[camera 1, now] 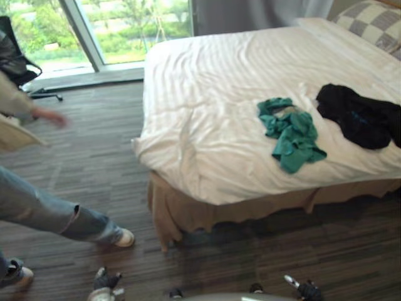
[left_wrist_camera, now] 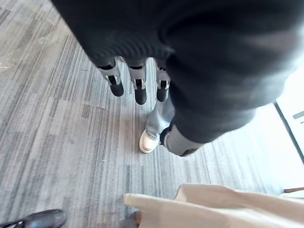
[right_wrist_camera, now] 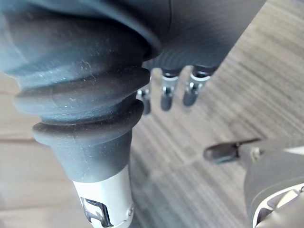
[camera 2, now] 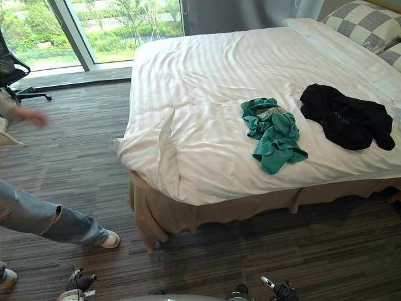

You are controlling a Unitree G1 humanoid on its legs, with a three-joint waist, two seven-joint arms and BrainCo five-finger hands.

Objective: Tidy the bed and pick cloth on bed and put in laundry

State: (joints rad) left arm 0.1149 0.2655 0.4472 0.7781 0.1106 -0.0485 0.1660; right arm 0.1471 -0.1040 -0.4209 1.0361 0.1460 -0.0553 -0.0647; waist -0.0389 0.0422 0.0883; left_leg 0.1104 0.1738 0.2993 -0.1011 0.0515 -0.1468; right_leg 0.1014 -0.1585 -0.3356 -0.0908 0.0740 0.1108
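Bed [camera 2: 188,69]: covered by a white striped duvet. The near left corner is rumpled and folds down over the edge.
Bed skirt [camera 2: 207,216]: tan, hanging below the duvet along the near edge down to the floor.
Pillows [camera 2: 366,25]: grey-and-white checked, at the far right corner of the bed.
Green cloth [camera 2: 272,135]: crumpled on the duvet close to the near edge, right of the middle, with one end trailing toward that edge.
Black cloth [camera 2: 344,119]: bunched on the duvet beside the green cloth, on the pillow side. A strip of bare duvet lies between the two, so they do not touch.
Left hand [left_wrist_camera: 139,83]: hangs low over the floor in front of the bed. Its fingers [left_wrist_camera: 115,80] are straight and relaxed, and it holds nothing.
Right hand [right_wrist_camera: 167,92]: also low over the floor, well apart from both cloths. Its fingers [right_wrist_camera: 192,90] are extended and it is empty.
Floor [camera 2: 75,150]: grey striped carpet.
Person [camera 2: 50,222]: stands left of the bed in blue jeans and pale shoes, one leg stretched toward the bed's near left corner, with a blurred hand [camera 2: 28,116] held out above.
Office chair [camera 2: 12,69]: black, at the far left by the window.
Window [camera 2: 113,25]: full height, beyond the bed's far left corner, with greenery outside.
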